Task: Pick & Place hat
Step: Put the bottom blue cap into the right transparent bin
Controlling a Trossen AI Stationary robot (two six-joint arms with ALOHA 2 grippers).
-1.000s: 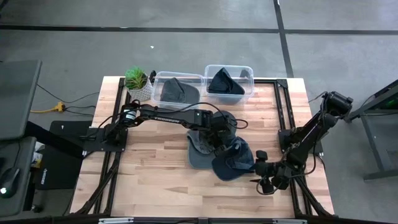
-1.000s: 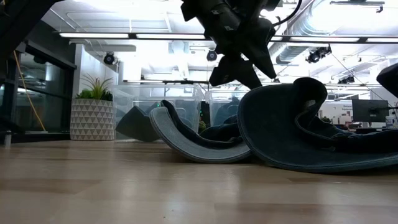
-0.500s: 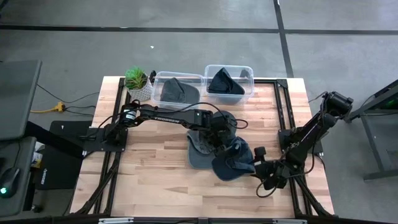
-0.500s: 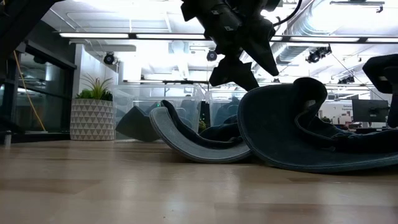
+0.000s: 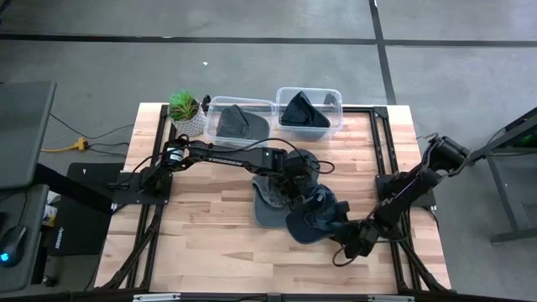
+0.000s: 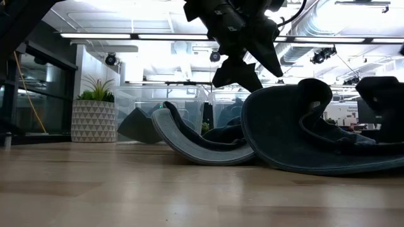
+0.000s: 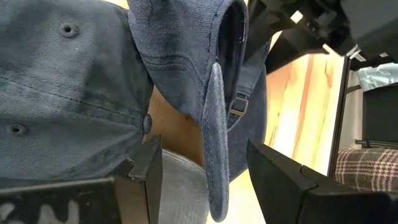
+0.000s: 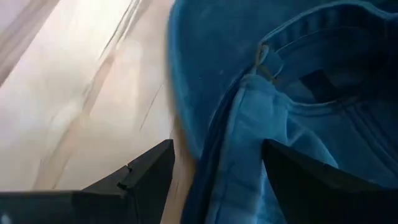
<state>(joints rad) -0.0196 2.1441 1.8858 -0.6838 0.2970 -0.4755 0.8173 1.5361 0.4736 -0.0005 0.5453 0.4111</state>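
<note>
Two hats lie together at the table's middle: a dark blue cap (image 5: 312,220) (image 6: 297,132) and a grey-blue cap (image 5: 268,205) whose curved brim (image 6: 189,144) rests on the wood. My left gripper (image 5: 300,186) (image 6: 243,70) hangs open just above them. In its wrist view the dark cap's brim edge (image 7: 214,124) stands between its fingers (image 7: 205,180). My right gripper (image 5: 346,242) (image 6: 380,94) is open, low at the dark cap's right side. Its fingers (image 8: 217,180) stand on either side of the cap's back rim (image 8: 249,112).
Two clear bins (image 5: 220,107) (image 5: 336,99) stand at the far edge, each with a dark hat inside. A potted plant (image 5: 186,109) (image 6: 93,113) stands to their left. Bare wood lies on the near and left sides of the hats.
My right gripper has come down low over the table, closing in on the dark blue cap from the right. The hats have kept their places.
</note>
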